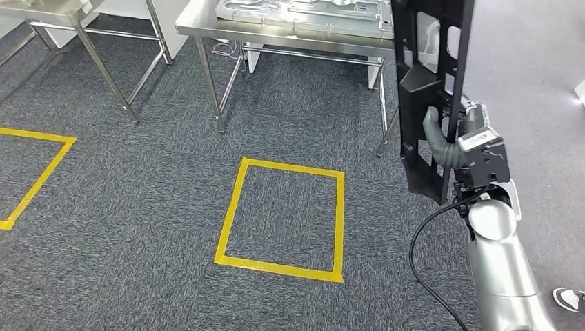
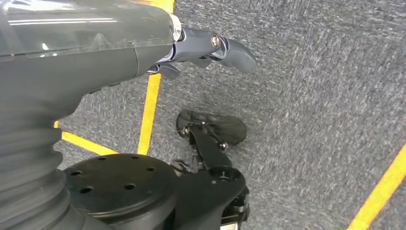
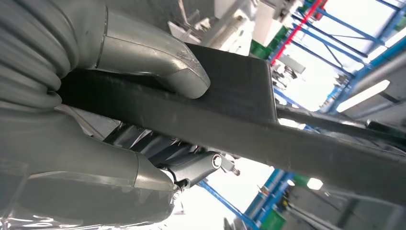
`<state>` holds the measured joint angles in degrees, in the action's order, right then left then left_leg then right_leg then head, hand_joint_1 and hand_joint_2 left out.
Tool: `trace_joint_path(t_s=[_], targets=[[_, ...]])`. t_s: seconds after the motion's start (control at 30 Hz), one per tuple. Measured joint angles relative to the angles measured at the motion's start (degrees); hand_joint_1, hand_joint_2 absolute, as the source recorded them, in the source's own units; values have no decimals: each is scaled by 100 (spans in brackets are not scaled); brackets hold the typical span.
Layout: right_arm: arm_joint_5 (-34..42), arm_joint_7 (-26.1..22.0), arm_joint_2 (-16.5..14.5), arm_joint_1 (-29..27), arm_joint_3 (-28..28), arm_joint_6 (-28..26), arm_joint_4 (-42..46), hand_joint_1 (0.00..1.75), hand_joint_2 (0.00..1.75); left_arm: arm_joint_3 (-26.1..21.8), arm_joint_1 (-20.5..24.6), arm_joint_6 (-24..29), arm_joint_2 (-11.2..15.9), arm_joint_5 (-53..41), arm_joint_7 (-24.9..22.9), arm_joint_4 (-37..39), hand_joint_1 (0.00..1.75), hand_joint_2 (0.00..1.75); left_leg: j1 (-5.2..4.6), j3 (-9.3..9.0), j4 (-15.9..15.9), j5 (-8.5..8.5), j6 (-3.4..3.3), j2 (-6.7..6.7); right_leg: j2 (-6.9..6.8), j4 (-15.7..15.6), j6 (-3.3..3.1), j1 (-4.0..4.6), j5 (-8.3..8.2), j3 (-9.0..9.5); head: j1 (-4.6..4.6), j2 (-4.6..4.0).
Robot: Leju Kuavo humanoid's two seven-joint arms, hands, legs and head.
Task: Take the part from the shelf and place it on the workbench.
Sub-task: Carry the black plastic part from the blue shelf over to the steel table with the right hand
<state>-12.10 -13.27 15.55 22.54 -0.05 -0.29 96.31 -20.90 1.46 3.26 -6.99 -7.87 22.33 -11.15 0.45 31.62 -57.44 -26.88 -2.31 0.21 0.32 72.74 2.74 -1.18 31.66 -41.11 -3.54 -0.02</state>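
- Carpet floor (image 1: 138,227) to the left carries yellow tape: a corner of one outline (image 1: 34,176) at the far left, then a full taped square (image 1: 283,217) near the middle, with plenty of open room around both.
- Left hand (image 2: 210,48) hangs low over the carpet, nothing in it; its fingers are open.
- Steel workbench (image 1: 207,24) stands beyond the square, its tabletop already bearing a grey metal plate (image 1: 303,14); its thin legs (image 1: 210,86) and front edge are the things to stay clear of.
- Black part (image 1: 431,89) is at the right, held upright in the air, its top rising past the bench's near corner.
- Right hand (image 1: 452,141) clasps the part low down, thumb on one face and fingers behind.
- By its look the part is a stiff, long, ribbed plastic frame with cut-outs: probably light, but top-heavy when gripped this low, so it may swing. A hold nearer its middle would likely steady it.
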Motion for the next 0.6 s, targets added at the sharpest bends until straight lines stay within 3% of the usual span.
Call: trace_joint_path(t_s=[0.1, 0.17, 0.23, 0.3, 0.37, 0.43, 0.47, 0.5, 0.53, 0.6], targets=[[5, 13, 35, 86, 86, -3, -208, 175, 175, -2, -8, 2, -3, 0, -11, 1, 0, 175, -1, -173, 3, -129, 53, -1, -48, -996, -21, -14, -716, 268, 0, 0], [3, 54, 61, 174, 124, -17, -331, 175, 175, -2, 1, 2, -2, -1, -14, 1, 0, 175, -7, -228, 12, -197, 122, 8, -85, -1425, -93, 34, -874, 409, -1, 0], [2, 110, 83, 260, 159, -36, -446, 175, 175, -1, 15, -8, 0, -7, -17, 2, 0, 175, -14, -254, -4, -218, 194, 24, -78, -1473, -192, 69, -830, 439, -1, 0], [1, 141, 99, 345, 194, -49, -536, 175, 175, 1, 26, -23, 2, -16, -20, 2, 0, 175, -6, -169, -239, -207, 244, 28, -54, -1500, -269, 53, -817, 512, -1, 0], [1, 160, 104, 443, 237, -57, -612, 175, 175, 1, 36, -36, 4, -27, -17, 2, 0, 175, 7, 197, -863, -312, 271, 21, -44, -1523, -337, 45, -772, 594, 0, 0], [-8, 185, 104, 513, 285, -62, -685, 175, 175, 1, 37, -45, 5, -34, -13, 2, 0, 175, 11, 686, -1566, -605, 284, 18, -37, -1523, -379, 62, -706, 659, 0, 0], [-20, 201, 103, 531, 312, -63, -725, 175, 175, 1, 32, -48, 6, -36, -12, 2, 0, 175, 12, 867, -1756, -715, 286, 18, -30, -1523, -387, 73, -669, 701, 0, 0], [-33, 212, 103, 553, 341, -66, -772, 175, 175, 1, 24, -49, 7, -38, -16, 2, 0, 175, 11, 946, -1740, -698, 280, 18, -20, -1522, -390, 84, -629, 752, 0, 0], [-47, 222, 102, 584, 372, -68, -822, 175, 175, 1, 18, -49, 10, -41, -28, 2, 0, 175, 8, 932, -1535, -547, 262, 17, -11, -1522, -388, 96, -587, 810, 0, 0], [-58, 229, 101, 685, 432, -71, -930, 175, 175, 1, 13, -48, 26, -48, -60, 2, 0, 175, -17, 731, -774, 1, 196, 17, 4, -1517, -373, 117, -500, 923, 0, 0]])
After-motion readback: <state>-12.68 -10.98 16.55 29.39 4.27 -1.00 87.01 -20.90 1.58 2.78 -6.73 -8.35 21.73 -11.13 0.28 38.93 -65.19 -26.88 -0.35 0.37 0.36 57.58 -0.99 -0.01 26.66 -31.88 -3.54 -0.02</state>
